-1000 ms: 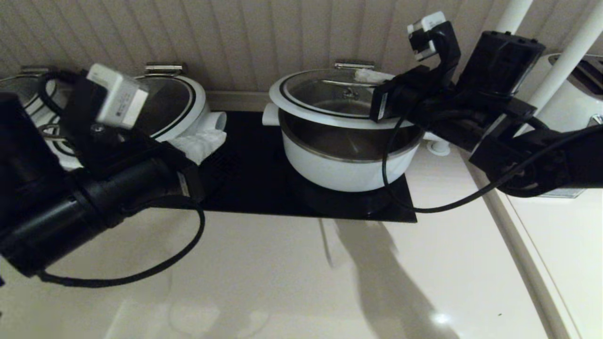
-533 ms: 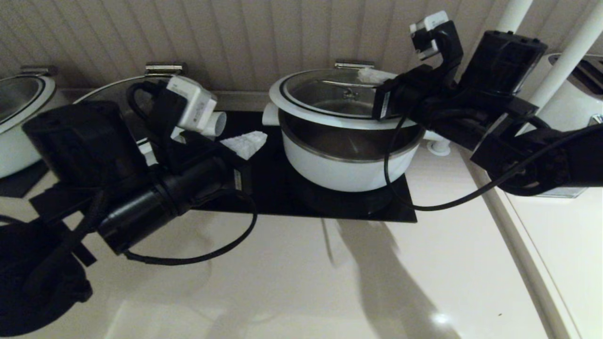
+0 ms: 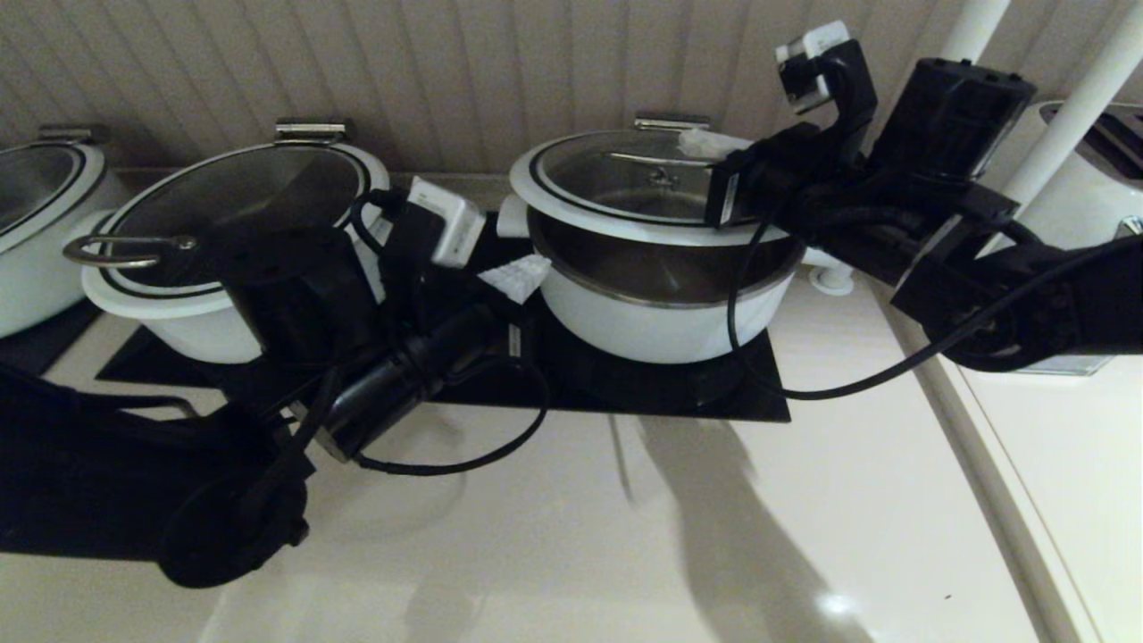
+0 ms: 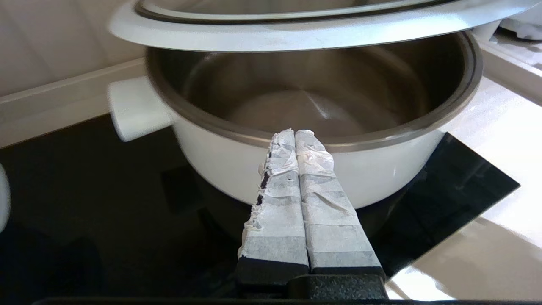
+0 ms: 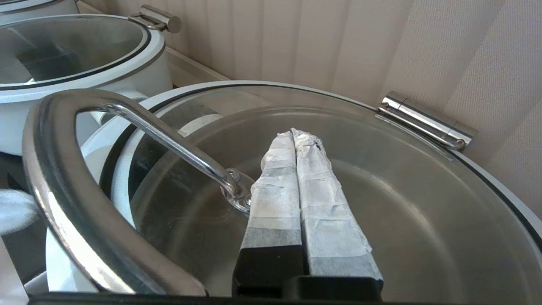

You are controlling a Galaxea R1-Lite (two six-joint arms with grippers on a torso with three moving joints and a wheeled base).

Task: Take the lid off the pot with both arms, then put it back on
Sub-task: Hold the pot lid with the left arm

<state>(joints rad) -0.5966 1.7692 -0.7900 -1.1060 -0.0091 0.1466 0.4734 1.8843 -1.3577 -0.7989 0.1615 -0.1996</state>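
So the left gripper (image 4: pixel 295 132) has its taped fingers pressed flat together with nothing between them, tips sitting just at the near-left wall of the pot (image 3: pixel 665 313), below the raised rim of the lid (image 3: pixel 625 192). The right gripper (image 5: pixel 293 132) is closed the same way, empty, lying over the glass right beside the lid's steel handle (image 5: pixel 169 137); can't tell if it actually touches the handle or the glass.

The lid is tilted up at its near edge, so the steel inside of the pot shows underneath. The pot sits on a black cooktop (image 3: pixel 625 393) at the far side of the counter (image 3: pixel 580 536).

The right arm covers the lid's right edge. Three white pots in all: this one, a second pot (image 3: pixel 214 259) with a loop-handled lid to its left, and a third pot (image 3: pixel 36 223) cut off at the far left.
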